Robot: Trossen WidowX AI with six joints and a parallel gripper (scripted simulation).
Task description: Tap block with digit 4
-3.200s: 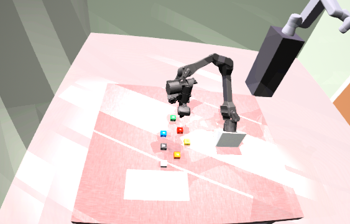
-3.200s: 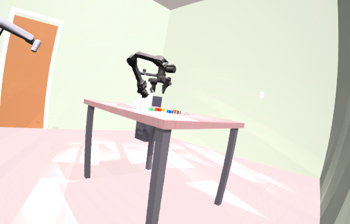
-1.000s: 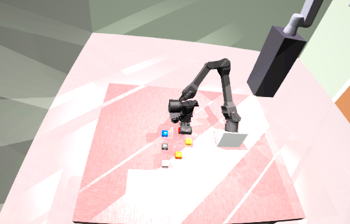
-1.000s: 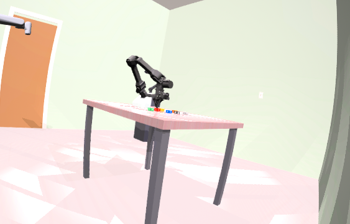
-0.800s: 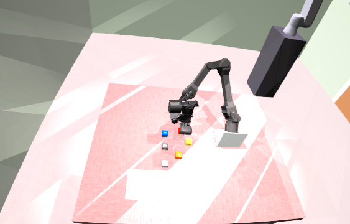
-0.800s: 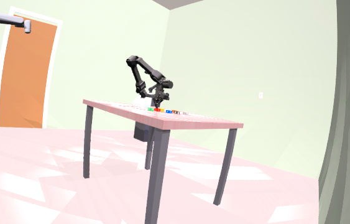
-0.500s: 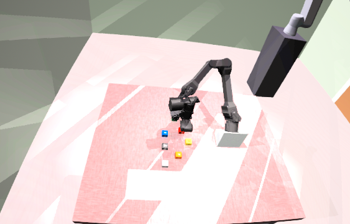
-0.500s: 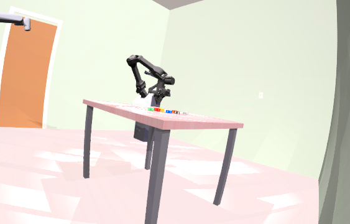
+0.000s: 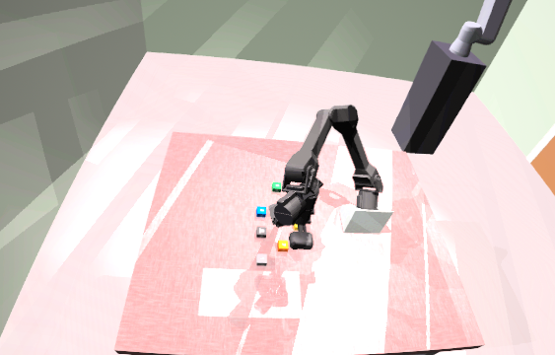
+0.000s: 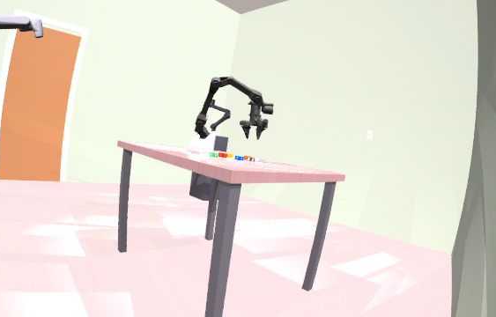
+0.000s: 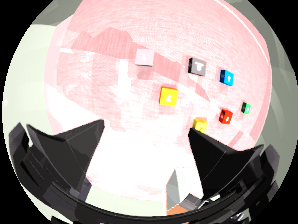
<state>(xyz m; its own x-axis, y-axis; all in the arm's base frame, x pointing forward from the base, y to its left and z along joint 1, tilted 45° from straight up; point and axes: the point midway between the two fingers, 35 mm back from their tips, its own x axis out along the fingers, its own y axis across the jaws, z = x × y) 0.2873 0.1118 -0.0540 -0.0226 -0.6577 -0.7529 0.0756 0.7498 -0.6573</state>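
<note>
My gripper (image 10: 252, 138) (image 11: 147, 128) is open and empty, well above the table. In the wrist view an orange-yellow block (image 11: 168, 96) (image 9: 283, 246) lies ahead of the gap between the fingers. A second yellow block (image 11: 200, 125) (image 9: 296, 227) shows just beyond the right fingertip. Also there are a red block (image 11: 225, 117) (image 10: 222, 155), a green block (image 11: 246, 108) (image 9: 276, 186), a blue block (image 11: 226, 77) (image 9: 261, 211), a grey block (image 11: 197, 66) (image 9: 261, 232) and a pale block (image 11: 144, 57) (image 9: 261, 259). The digits are too small or washed out to read surely. The arm hides the red block in the top view.
The blocks stand apart from each other on the pink table (image 9: 183, 306) (image 10: 292, 173). A pale slanted panel (image 9: 368, 221) stands by the arm's base. A dark box-shaped pedestal (image 9: 442, 99) with a grey arm stands beyond the table. Bright patches and shadows cross the table top.
</note>
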